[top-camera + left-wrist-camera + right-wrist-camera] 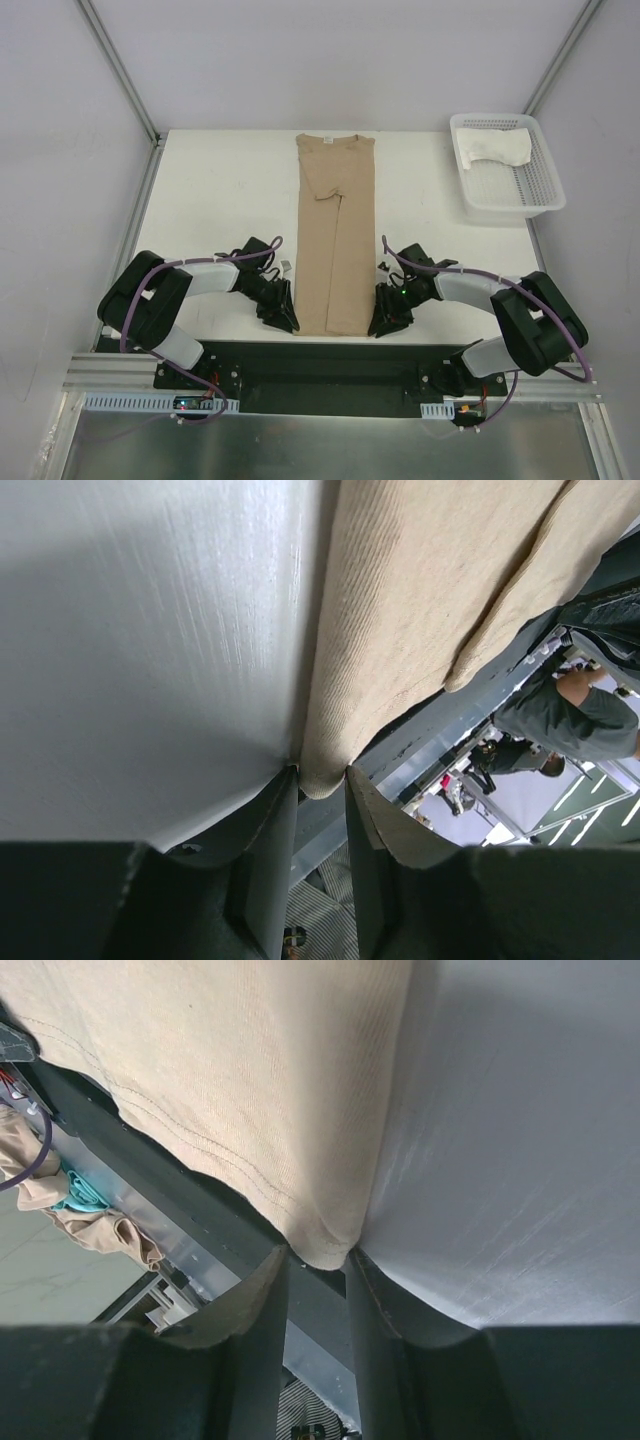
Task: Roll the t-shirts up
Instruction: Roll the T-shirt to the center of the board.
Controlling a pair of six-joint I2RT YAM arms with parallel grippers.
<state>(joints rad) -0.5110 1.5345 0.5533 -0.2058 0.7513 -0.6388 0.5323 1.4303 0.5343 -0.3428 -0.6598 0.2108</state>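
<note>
The tan t-shirt (337, 240) lies folded into a long narrow strip down the middle of the table, collar at the far end. My left gripper (285, 322) is at its near left hem corner and my right gripper (385, 325) at its near right corner. In the left wrist view the gripper (320, 772) stands narrowly open, its tips astride the rounded corner of tan cloth (400, 600). The right gripper (318, 1255) likewise straddles the stitched hem corner (250, 1080) with a visible gap. The white t-shirt (495, 150) lies crumpled in the basket.
A white mesh basket (545, 205) stands at the table's back right corner. The white table (220, 190) ends just in front of both grippers at a dark metal rail (320, 365). Metal frame posts rise at the back corners.
</note>
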